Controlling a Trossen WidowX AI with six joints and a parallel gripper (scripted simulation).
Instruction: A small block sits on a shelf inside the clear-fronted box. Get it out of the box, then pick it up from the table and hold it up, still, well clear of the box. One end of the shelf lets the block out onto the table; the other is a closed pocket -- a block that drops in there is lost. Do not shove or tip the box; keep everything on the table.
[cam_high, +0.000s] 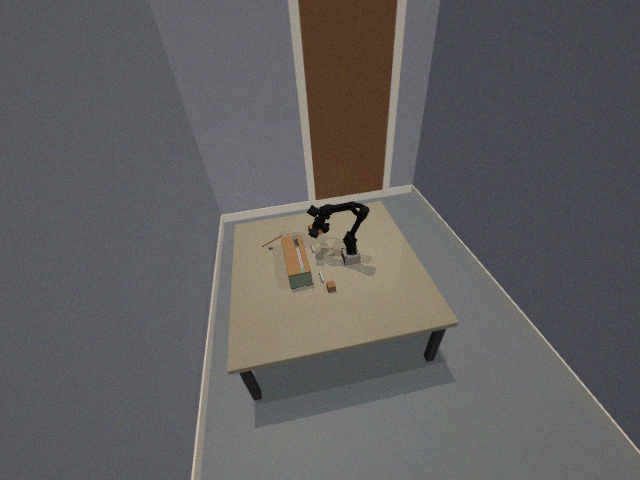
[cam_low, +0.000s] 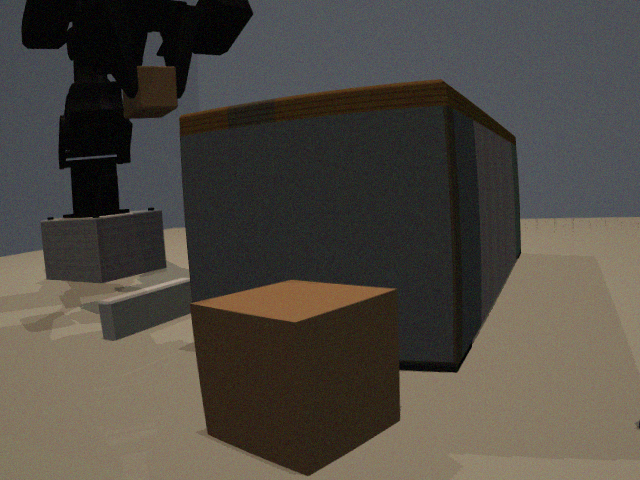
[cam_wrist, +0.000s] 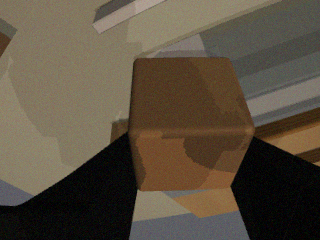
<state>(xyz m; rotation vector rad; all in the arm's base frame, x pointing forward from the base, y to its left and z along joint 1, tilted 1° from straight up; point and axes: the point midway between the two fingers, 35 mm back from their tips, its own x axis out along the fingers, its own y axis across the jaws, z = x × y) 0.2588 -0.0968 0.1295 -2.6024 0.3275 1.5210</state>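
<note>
My gripper (cam_high: 313, 230) (cam_low: 153, 85) (cam_wrist: 180, 139) is shut on a small brown block (cam_high: 310, 227) (cam_low: 150, 95) (cam_wrist: 187, 116) and holds it up in the air, about level with the top of the box in the exterior view. The long box (cam_high: 296, 262) (cam_low: 320, 227) (cam_wrist: 283, 40) has an orange wooden top and grey walls and lies on the table (cam_high: 361, 320) (cam_low: 542, 387). The held block hangs near the box's far end, beside it and apart from it. In the wrist view the block fills the gap between the two dark fingers.
A second brown cube (cam_high: 331, 286) (cam_low: 299, 372) rests on the table near the box's near end. A short grey bar lies between the box and the arm's grey base (cam_high: 351, 256) (cam_low: 103, 245). A thin stick (cam_high: 271, 241) lies beyond the box.
</note>
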